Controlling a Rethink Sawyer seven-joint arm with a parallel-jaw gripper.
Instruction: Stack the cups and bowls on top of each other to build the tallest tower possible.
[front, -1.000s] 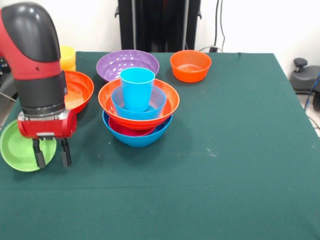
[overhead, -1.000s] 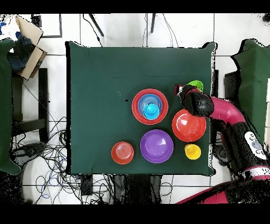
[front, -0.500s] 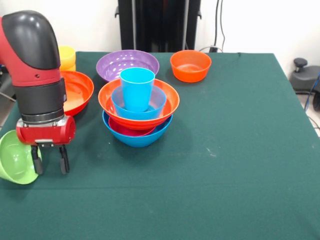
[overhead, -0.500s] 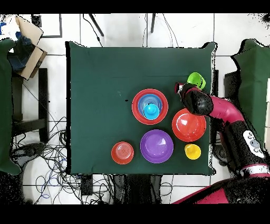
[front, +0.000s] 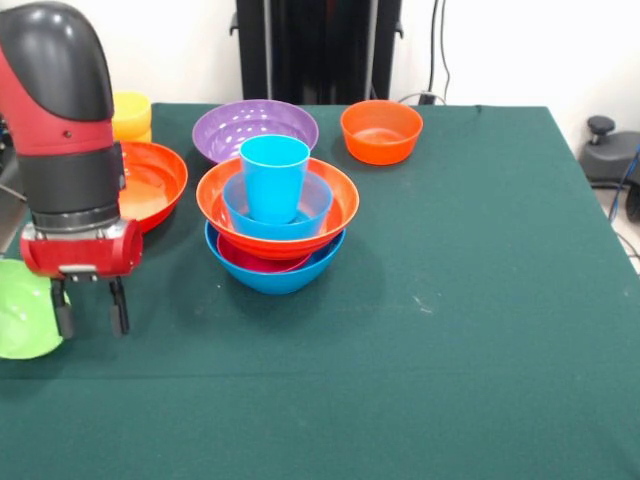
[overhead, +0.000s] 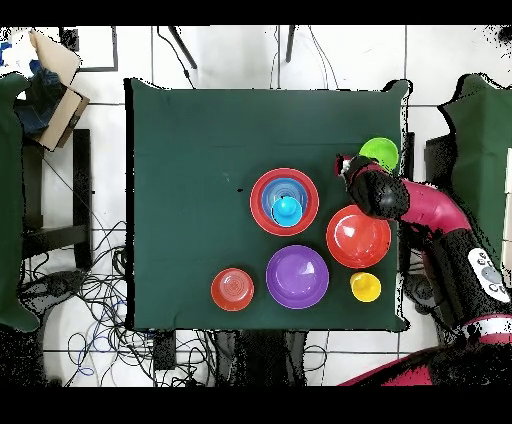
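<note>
The tower stands mid-table: a large blue bowl (front: 275, 272) holds a magenta bowl (front: 250, 263), a large orange bowl (front: 335, 205), a medium blue bowl (front: 315, 205) and the sky blue cup (front: 273, 175). From overhead the tower (overhead: 285, 202) shows as rings. My gripper (front: 91, 312) (overhead: 349, 164) hangs open at the front view's left, well away from the tower. One finger (front: 65, 318) stands at the rim of the lime green bowl (front: 22, 322) (overhead: 379, 153), which lies at the table's edge. The yellow cup (front: 132, 114) (overhead: 365, 287) stands behind the arm.
A second large orange bowl (front: 155, 180) (overhead: 358, 237) lies just behind the gripper. The purple bowl (front: 255, 128) (overhead: 297, 276) and small orange bowl (front: 381, 130) (overhead: 232, 289) sit at the far side. The green table (front: 480, 300) stretches to the right.
The gripper has shifted left in the front view and risen slightly. The green bowl tipped up on edge, slid toward the table's edge, and now lies flatter.
</note>
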